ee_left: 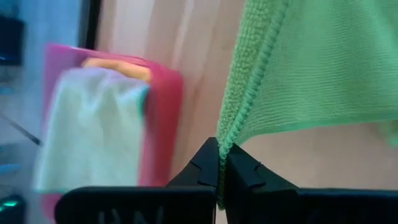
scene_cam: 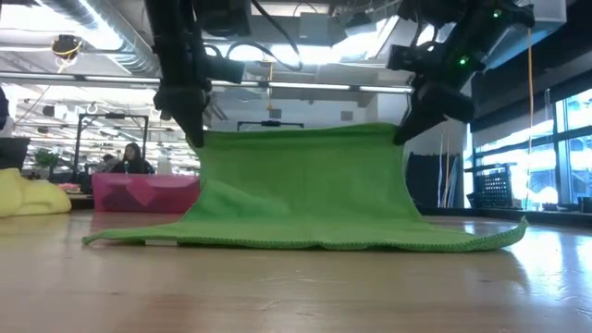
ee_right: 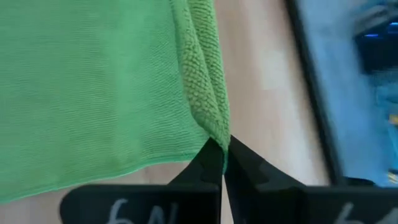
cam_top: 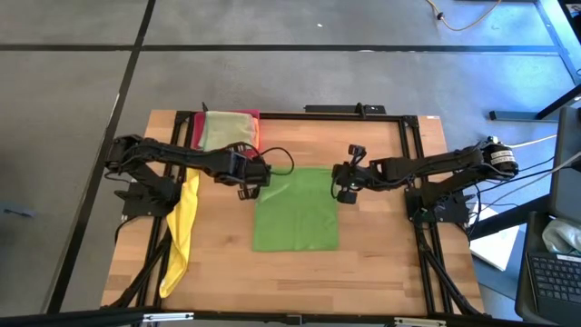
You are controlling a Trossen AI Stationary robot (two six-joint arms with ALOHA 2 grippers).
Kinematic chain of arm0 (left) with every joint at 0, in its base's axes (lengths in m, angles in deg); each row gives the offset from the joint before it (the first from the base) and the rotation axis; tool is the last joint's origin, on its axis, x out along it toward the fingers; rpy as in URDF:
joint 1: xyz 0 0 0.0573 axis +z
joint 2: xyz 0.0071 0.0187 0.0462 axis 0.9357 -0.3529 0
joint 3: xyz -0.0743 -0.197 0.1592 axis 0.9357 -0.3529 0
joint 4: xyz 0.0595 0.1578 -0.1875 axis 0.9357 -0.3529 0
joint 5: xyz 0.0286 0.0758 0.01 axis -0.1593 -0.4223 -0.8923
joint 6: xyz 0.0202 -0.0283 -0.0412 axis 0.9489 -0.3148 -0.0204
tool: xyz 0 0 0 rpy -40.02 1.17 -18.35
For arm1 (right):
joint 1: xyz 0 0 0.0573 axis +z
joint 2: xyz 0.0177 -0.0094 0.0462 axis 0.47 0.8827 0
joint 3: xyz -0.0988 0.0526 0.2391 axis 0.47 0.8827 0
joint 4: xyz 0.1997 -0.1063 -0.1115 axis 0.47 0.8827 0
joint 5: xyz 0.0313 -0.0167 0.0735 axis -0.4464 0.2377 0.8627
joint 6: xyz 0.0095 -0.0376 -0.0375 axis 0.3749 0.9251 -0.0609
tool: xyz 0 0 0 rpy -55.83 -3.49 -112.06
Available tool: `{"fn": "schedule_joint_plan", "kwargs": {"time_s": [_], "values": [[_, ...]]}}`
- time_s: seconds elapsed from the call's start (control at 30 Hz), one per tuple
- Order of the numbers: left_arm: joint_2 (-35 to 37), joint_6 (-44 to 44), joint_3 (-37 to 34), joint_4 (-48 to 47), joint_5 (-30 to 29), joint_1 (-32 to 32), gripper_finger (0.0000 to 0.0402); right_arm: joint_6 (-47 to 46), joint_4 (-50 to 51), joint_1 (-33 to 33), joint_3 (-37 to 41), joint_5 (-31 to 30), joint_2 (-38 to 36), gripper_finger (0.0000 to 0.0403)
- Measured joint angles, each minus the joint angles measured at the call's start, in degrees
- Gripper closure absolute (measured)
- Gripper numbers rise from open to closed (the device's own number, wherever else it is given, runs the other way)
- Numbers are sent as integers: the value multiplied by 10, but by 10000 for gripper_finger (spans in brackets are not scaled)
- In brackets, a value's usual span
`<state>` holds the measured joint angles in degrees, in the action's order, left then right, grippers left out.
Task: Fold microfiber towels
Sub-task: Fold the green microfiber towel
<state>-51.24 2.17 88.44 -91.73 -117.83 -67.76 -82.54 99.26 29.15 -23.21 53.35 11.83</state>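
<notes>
Nearest, along the counter's [cam_top: 381,272] left edge toward the front corner: a yellow towel [cam_top: 182,227], draped lengthwise; seen in the low view as a yellow heap at far left.

At the counter's middle: the bright green towel [cam_top: 295,213], front edge flat on the wood, back edge raised off it and stretched between both tools. Lifted part seen in the low view as a sheet sloping down to the front hem [scene_cam: 305,242].

Left tool [cam_top: 255,179], just behind the towel's back left corner: fingers pressed together, clamped on that corner; hem pinched between the dark fingertips [ee_left: 208,163] in its wrist view. Left arm reaching in from the counter's left edge.

Right tool [cam_top: 345,184], at the towel's back right corner: fingers likewise together, clamped on the green hem; edge bunched into the pinch in its wrist view [ee_right: 222,152]. Pale marks on the dark finger bodies in both wrist views, too blurred and cropped to read.

Farther back, against the counter's back edge left of centre: a pink-red tray [cam_top: 198,127], with a pale olive-green towel [cam_top: 225,129] folded in it and something orange showing at one end.

No readable brand or label elsewhere.

Beyond the counter, in the low view: a person [scene_cam: 132,157] seated in the room.
</notes>
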Motion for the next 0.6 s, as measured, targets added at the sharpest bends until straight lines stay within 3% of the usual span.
{"fn": "schedule_joint_plan", "kwargs": {"time_s": [0.07, 0.23, 0.4, 0.6], "values": [[0, 26, 0, 4, -4, 10, 401, -1, -4, -3, 0, -15, 0, 393], [0, 63, 0, 3, -4, 21, 401, 0, -8, -11, 0, 63, 0, 393], [0, 127, 0, 17, -28, 35, 401, 0, -7, -11, 0, 67, 0, 393], [0, 97, 0, 33, -10, 43, 401, -1, -6, -11, 0, 72, 0, 393]]}}
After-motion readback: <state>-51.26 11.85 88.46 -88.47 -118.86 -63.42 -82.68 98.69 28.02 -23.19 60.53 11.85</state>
